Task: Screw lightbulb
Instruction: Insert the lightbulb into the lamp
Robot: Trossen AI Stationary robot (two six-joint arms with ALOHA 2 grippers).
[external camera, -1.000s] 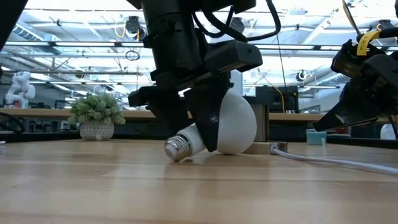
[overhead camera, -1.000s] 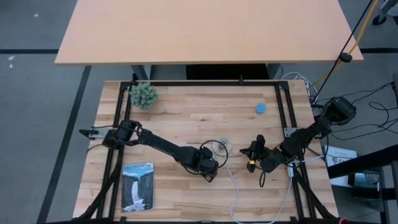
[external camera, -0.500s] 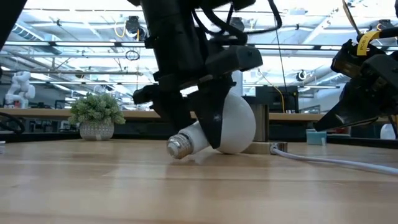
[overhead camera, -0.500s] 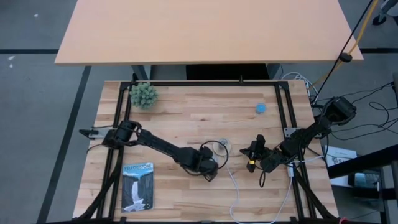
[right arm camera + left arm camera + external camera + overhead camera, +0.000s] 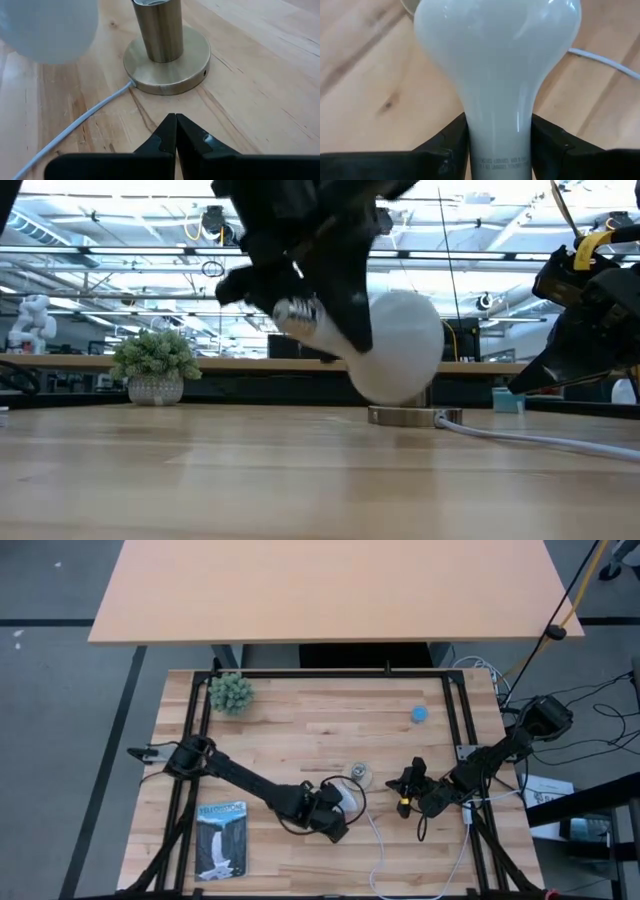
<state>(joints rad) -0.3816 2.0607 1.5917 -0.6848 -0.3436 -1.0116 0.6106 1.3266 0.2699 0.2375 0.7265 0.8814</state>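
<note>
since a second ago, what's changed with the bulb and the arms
The left gripper has lifted the lightbulb off the table: a second ago its screw end was down near the wood, now it hangs clear, held by the neck, dome near the brass socket base. The arm moved mostly straight up. The right gripper stayed shut beside the base; the white cord has not moved.

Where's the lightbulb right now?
The lightbulb is off the table in the left gripper, near the table's middle, beside the socket base.
</note>
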